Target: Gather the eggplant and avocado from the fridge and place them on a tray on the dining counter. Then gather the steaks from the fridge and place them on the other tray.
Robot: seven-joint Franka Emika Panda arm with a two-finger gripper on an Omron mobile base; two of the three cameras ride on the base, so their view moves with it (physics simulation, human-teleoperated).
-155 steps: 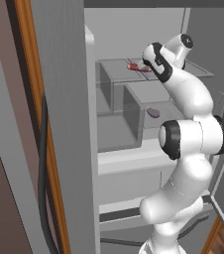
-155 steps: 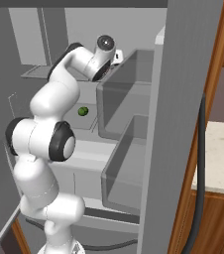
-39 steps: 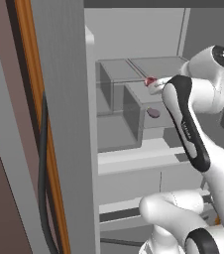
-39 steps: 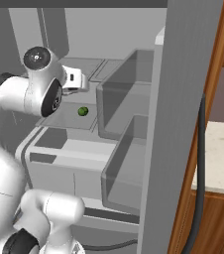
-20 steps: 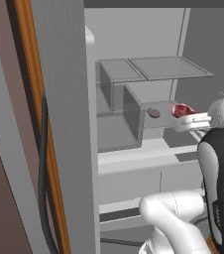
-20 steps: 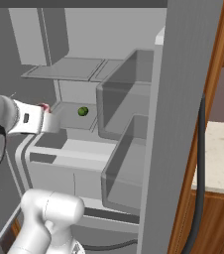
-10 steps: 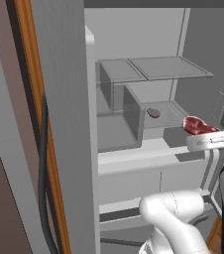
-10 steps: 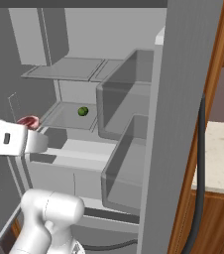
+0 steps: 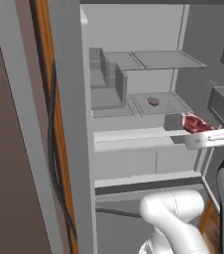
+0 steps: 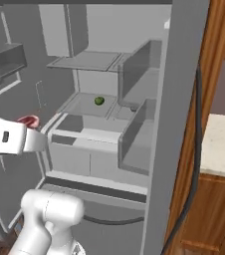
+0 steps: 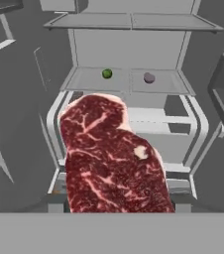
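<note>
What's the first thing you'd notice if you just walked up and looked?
A big red marbled steak, held in the gripper just outside the open fridge. Behind it, on a fridge shelf, sit a little green avocado and, to its right in the hand view, a small purplish thing.

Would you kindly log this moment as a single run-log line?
pincer: shut on red steak, outside the fridge | avocado: on fridge shelf | eggplant: on same shelf

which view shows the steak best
The hand view: the steak is seen large, marbling clear, held at the hand. The left base view shows it small and red; the right base view shows just a red edge.
</note>
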